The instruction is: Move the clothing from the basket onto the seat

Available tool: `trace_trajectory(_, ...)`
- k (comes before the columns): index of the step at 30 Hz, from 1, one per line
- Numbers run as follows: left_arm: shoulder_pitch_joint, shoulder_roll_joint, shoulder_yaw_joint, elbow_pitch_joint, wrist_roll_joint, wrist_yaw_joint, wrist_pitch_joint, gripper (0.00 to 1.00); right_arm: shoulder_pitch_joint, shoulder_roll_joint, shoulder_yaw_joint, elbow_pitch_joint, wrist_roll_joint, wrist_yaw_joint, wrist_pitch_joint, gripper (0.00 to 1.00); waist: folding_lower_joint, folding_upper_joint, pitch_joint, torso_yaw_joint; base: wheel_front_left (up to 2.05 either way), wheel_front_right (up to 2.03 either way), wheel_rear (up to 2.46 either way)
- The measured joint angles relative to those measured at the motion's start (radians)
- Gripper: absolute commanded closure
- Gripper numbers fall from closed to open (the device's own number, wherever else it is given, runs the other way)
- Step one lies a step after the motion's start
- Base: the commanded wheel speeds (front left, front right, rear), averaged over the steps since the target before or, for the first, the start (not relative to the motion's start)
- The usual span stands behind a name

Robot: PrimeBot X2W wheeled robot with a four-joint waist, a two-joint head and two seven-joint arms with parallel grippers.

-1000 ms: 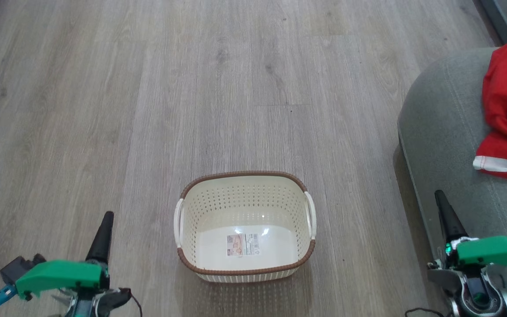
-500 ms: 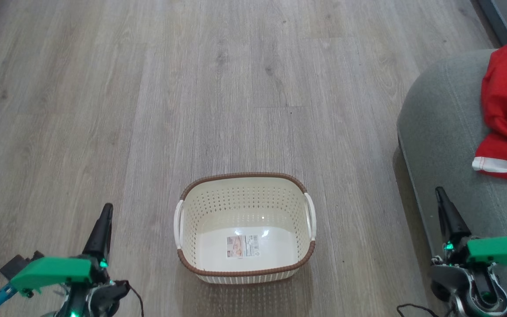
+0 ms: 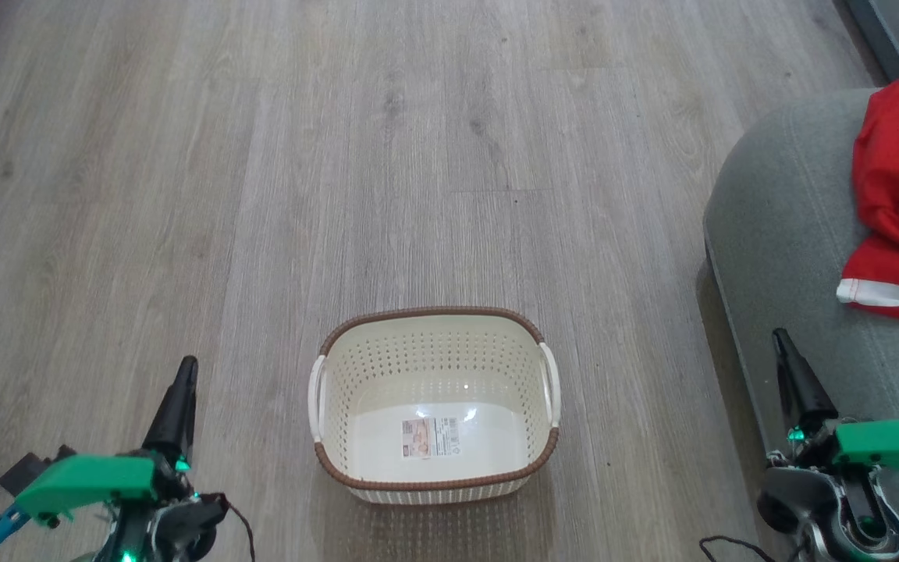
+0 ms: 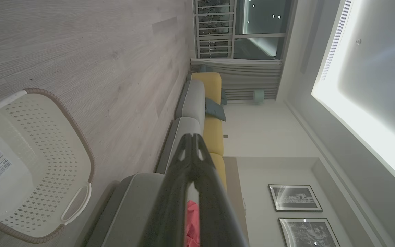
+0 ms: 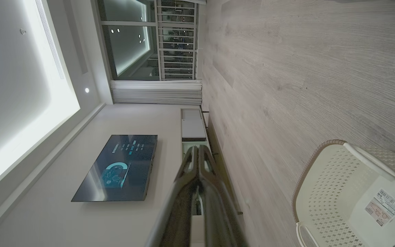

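Grey wood-plank floor spreads through a living room, and I stand over it with both arms low. My left gripper has its two dark fingers pressed together with nothing between them, pointing up from the lower left of the head view. My right gripper is likewise pressed together and empty at the lower right. Its tip is near the front edge of the seat, though I cannot tell whether it touches.

Between the two grippers, well apart from each, the basket sits upright on the floor. I see its perforated walls, its smooth bottom and the label stuck there, and no fabric inside. Further out to my right, the clothing lies in a crumpled red heap on top of the seat, with a white-trimmed hem toward me and part of it cut off by the picture's edge. The left wrist view shows a sliver of red behind my fingers, on the grey cushion.

I judge the task all but finished, since all the clothing I can see is on the seat and none is in the basket. No further pick seems called for, so what is left is only to hold my arms clear.
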Motion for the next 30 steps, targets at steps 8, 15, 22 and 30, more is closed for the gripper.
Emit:
trace_trajectory(8,0.0,0.0,0.001,0.0,0.0,0.0,0.0,1.0,0.0,0.0,0.0,0.0,0.0,0.0,0.0,1.0,0.0,0.0,0.0,0.0,0.0,0.0,0.0)
trace_trajectory(15,0.0,0.0,0.001,0.0,0.0,0.0,0.0,1.0,0.0,0.0,0.0,0.0,0.0,0.0,0.0,1.0,0.0,0.0,0.0,0.0,0.0,0.0,0.0)
trace_trajectory(22,0.0,0.0,0.001,0.0,0.0,0.0,0.0,1.0,0.0,0.0,0.0,0.0,0.0,0.0,0.0,1.0,0.0,0.0,0.0,0.0,0.0,0.0,0.0)
trace_trajectory(30,0.0,0.0,0.001,0.0,0.0,0.0,0.0,1.0,0.0,0.0,0.0,0.0,0.0,0.0,0.0,1.0,0.0,0.0,0.0,0.0,0.0,0.0,0.0)
